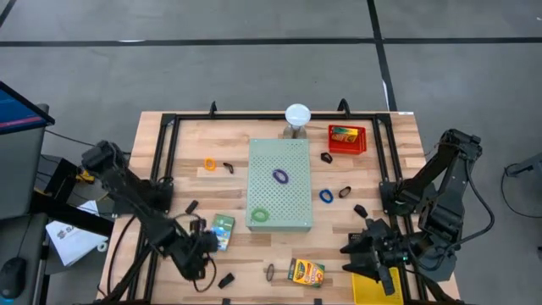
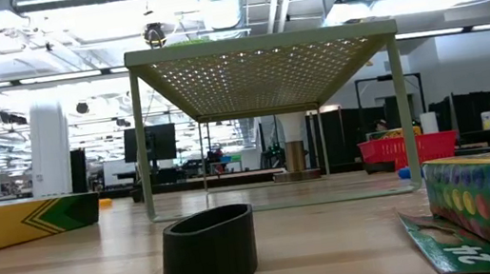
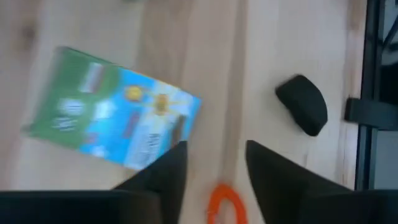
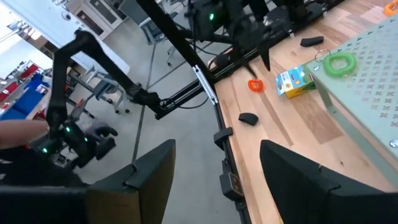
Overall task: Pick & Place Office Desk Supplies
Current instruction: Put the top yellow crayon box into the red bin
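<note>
We see the left pincer [image 1: 206, 246] low over the wooden plank desk [image 1: 169, 174] at about seven o'clock, its dark fingers narrowly apart and empty above an orange band loop [image 3: 225, 203]. A glossy teal printed box [image 1: 223, 230] lies just beside it, a small black clip [image 3: 302, 104] close by. The right pincer [image 4: 217, 163] hangs at five o'clock, fingers spread wide, holding nothing. Purple [image 1: 280, 176] and green [image 1: 259, 215] loops rest on the pale perforated board [image 1: 292, 199]; a yellow-green crayon box [image 1: 306, 272] lies at six o'clock.
</note>
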